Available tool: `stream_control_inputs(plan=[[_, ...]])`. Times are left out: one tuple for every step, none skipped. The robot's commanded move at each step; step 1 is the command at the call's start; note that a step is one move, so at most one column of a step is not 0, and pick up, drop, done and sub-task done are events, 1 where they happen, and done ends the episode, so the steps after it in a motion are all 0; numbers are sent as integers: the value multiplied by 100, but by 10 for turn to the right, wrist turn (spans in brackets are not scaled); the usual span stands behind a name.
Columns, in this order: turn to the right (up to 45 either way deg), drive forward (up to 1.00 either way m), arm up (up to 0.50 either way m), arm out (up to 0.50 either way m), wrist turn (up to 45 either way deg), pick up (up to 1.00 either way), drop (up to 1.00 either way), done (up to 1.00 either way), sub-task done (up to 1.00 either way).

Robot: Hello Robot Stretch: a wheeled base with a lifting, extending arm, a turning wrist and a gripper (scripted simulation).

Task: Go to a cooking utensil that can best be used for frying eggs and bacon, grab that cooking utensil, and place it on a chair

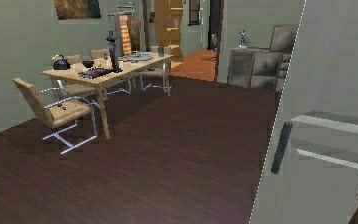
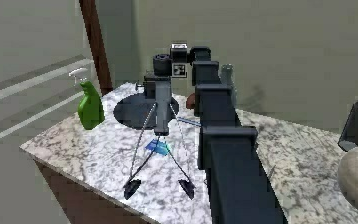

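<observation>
on the marble desk [image 2: 77, 150], arm side view: dark round pan [image 2: 130, 110] lies flat on the top, just right of a green spray bottle [image 2: 90, 105]. the arm [image 2: 232, 160] reaches out over the desk. the gripper [image 2: 159, 186] hangs fingers-down in front of the pan's right half, and its body covers part of the pan. over or touching the pan: cannot tell. whether the gripper holds anything: cannot tell, since the pan lies right behind it. a small blue spot [image 2: 159, 148] shows between the fingers. forward view: wooden desk [image 1: 127, 68] with chairs around it. nearest chair [image 1: 55, 108] stands at its left end on the dark wood floor [image 1: 167, 150], well apart from a grey cabinet [image 1: 257, 65].
</observation>
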Motion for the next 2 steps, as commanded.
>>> stream_control_inputs(plan=[[0, 0, 0, 0, 450, 0, 0, 0, 0], [0, 0, 0, 0, 450, 0, 0, 0, 0]])
